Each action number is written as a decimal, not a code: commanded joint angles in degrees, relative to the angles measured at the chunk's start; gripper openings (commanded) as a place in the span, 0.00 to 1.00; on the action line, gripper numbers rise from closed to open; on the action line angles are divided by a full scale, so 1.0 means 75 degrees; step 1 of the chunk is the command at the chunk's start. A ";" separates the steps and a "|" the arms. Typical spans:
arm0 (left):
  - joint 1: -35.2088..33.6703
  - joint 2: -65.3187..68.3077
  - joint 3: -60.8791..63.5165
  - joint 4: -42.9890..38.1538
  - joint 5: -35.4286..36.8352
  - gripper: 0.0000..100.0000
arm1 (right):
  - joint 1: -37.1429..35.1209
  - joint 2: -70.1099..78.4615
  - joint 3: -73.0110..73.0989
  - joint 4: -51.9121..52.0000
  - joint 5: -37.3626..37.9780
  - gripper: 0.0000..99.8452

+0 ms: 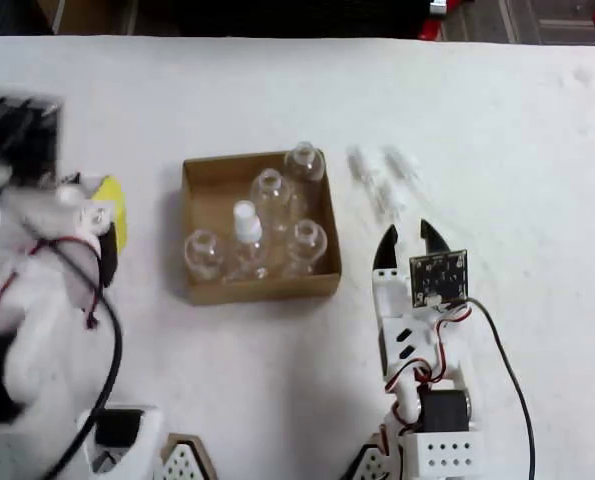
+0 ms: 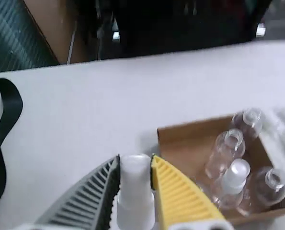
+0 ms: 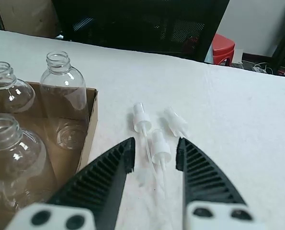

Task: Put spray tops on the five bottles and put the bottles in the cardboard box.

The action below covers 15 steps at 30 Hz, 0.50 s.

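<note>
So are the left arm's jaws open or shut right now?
Shut on a spray top: the white top sits clamped between the left gripper's grey and yellow jaws.

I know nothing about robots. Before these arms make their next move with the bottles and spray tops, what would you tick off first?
1. Left gripper clamped on a white plastic spray top: ok.
2. Right gripper open, facing the three loose white spray tops on the table: ok.
3. Five clear plastic bottles upright in the brown cardboard box: ok.
4. Every bottle topped: not ok. One capped bottle bears a top; four necks are bare.
5. Dip tube of the held top straight: cannot tell, since the fingers hide it.
</note>
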 commanded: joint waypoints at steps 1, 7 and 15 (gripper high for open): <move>0.0158 -0.0990 0.1629 -0.2333 0.1325 0.02 | 0.0076 -0.0029 0.0059 -0.0123 0.0094 0.13; 0.0580 -0.1705 0.4056 -0.6154 0.2333 0.02 | 0.0076 -0.0029 0.0059 -0.0123 0.0094 0.13; 0.1330 -0.2444 0.5896 -0.8756 0.2321 0.02 | 0.0076 -0.0029 0.0059 -0.0123 0.0094 0.13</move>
